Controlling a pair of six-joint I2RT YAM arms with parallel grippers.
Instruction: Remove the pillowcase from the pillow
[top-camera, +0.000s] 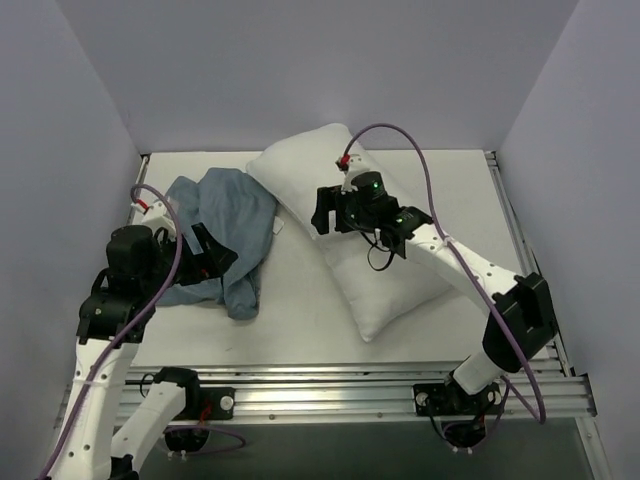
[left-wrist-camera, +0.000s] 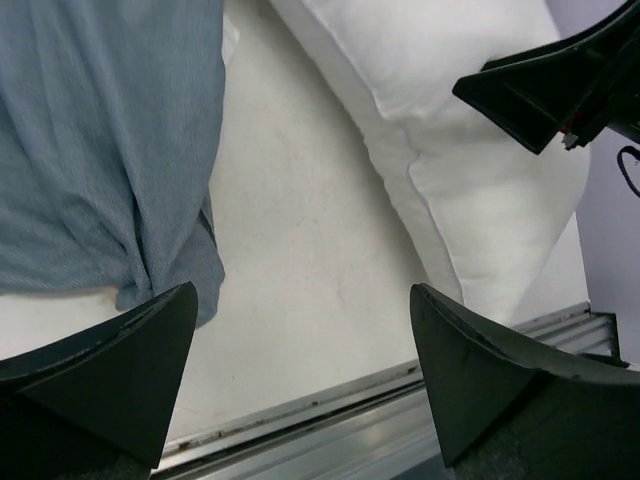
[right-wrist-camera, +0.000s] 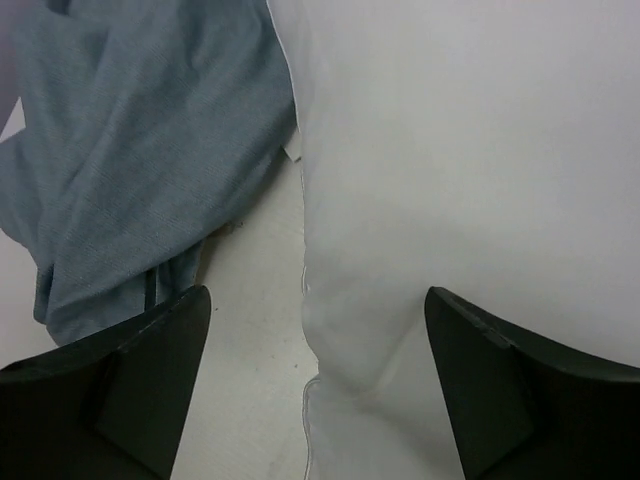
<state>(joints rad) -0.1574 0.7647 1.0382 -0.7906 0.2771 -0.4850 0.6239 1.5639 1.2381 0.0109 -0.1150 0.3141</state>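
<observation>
- Two grippers, both empty: left gripper jaws spread wide, right gripper jaws apart over the pillow.
- One pillow, bare, long axis diagonal, far-left to near-right.
- One pillowcase, crumpled just left of it.

White table: pillowcase crumpled on left half, fully off. Pillow lies diagonal, rear centre to front right. The two are just beside each other at rear, apart toward front. Metal rails along near edge.
</observation>
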